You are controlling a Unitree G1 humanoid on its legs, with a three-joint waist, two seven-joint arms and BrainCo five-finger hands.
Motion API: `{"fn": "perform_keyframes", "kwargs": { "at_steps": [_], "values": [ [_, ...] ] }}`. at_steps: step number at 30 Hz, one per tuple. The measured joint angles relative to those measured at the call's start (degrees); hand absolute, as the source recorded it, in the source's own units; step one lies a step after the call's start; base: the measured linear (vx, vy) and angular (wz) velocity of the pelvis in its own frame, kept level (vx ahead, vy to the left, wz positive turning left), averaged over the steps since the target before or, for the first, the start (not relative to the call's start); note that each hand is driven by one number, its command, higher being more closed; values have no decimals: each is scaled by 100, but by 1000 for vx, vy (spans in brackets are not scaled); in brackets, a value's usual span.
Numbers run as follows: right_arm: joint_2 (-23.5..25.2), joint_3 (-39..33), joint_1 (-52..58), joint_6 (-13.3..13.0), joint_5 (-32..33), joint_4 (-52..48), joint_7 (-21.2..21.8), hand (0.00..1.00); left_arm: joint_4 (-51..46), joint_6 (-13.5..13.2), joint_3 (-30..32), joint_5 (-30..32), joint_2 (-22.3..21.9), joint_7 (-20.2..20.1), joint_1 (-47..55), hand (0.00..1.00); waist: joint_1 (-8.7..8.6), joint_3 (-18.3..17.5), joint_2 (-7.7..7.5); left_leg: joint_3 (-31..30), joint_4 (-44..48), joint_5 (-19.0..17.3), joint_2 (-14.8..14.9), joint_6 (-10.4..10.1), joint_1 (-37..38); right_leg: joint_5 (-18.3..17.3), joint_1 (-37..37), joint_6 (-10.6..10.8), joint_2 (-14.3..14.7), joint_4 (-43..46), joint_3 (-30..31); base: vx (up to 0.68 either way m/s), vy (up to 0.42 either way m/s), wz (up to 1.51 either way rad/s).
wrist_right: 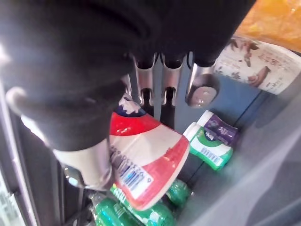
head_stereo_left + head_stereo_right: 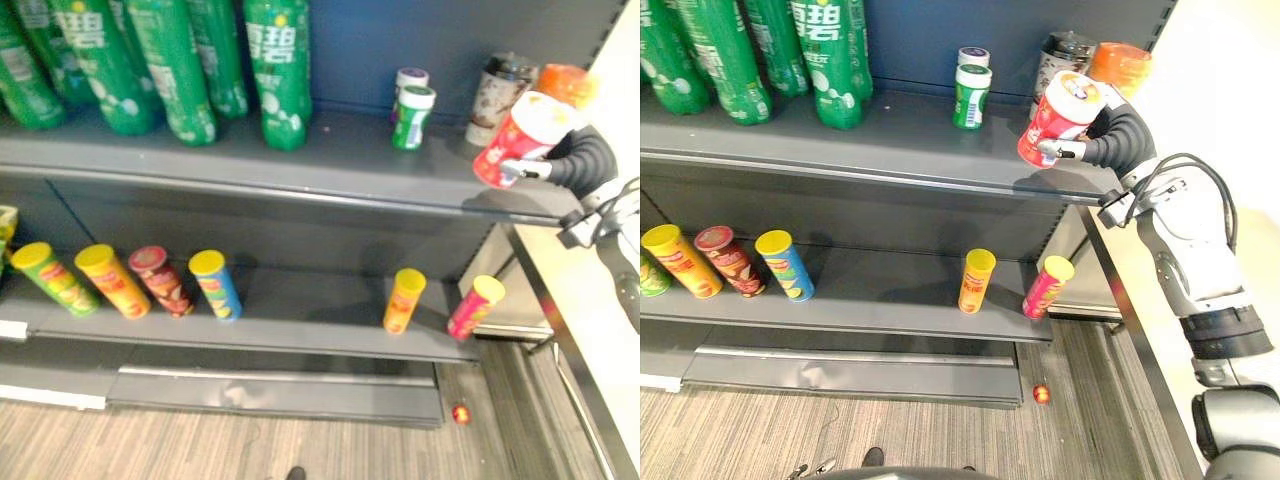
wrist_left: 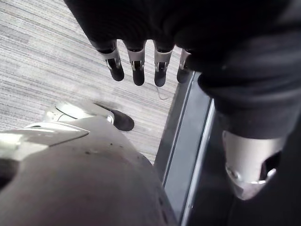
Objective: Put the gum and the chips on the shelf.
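Fingers (image 1: 202,89) of right hand (image 2: 1118,135) wrap a red gum bottle (image 2: 1060,115), tilted, lid toward 1 o'clock, over upper shelf (image 2: 890,150); gum bottles (image 2: 971,92) near, about 9 o'clock. Left hand (image 3: 137,66) hangs slack.

The gum bottle (image 2: 1060,116) is red and white. The near gum jar (image 2: 971,98) is green, the far jar (image 2: 974,57) purple, the shelf (image 2: 840,150) grey.

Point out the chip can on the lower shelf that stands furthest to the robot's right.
The pink can with the yellow lid, at the right end of the lower shelf, beside the orange can; the others stand grouped toward the left.
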Motion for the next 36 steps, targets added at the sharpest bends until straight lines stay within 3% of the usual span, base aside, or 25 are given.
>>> {"fn": "perform_keyframes", "kwargs": {
  "at_steps": [14, 20, 29, 30, 36],
  "values": [
    [10, 1150, -1677, 479, -315, 1256, -56, 100, -12, 77, 1, -15, -38, -24, -16, 0, 183, 198, 21, -307, 0, 33, -22, -6, -90, -15, 77, -21, 3, -22, -290, 9, -17, 10],
    [6, 1735, -2032, 638, -478, 1263, 211, 100, -29, 77, 4, -195, -10, -60, -58, 0, 242, 339, -68, -334, 0, 38, -22, -14, -94, -24, 88, -34, 10, -21, -326, 11, -9, 2],
    [-143, 1840, -2145, 719, -477, 1364, 486, 100, -76, 81, 7, -215, 60, -90, -137, 0, 242, 510, -211, -410, -1, 51, -20, -30, -94, -35, 108, -48, 14, -6, -374, -1, -4, 2],
    [-143, 1850, -2145, 724, -477, 1364, 486, 0, -76, 81, 7, -216, 62, -90, -137, 0, 242, 512, -213, -411, -1, 50, -18, -30, -91, -36, 110, -50, 15, -4, -374, 0, 0, 0],
    [-269, 1968, -2068, 759, -484, 1307, 564, 0, -76, 86, 11, -216, 73, -89, -177, 0, 273, 533, -250, -337, -1, 51, 12, -28, -84, -46, 86, -63, 37, -1, -309, 2, -6, -4]
  ]
}}
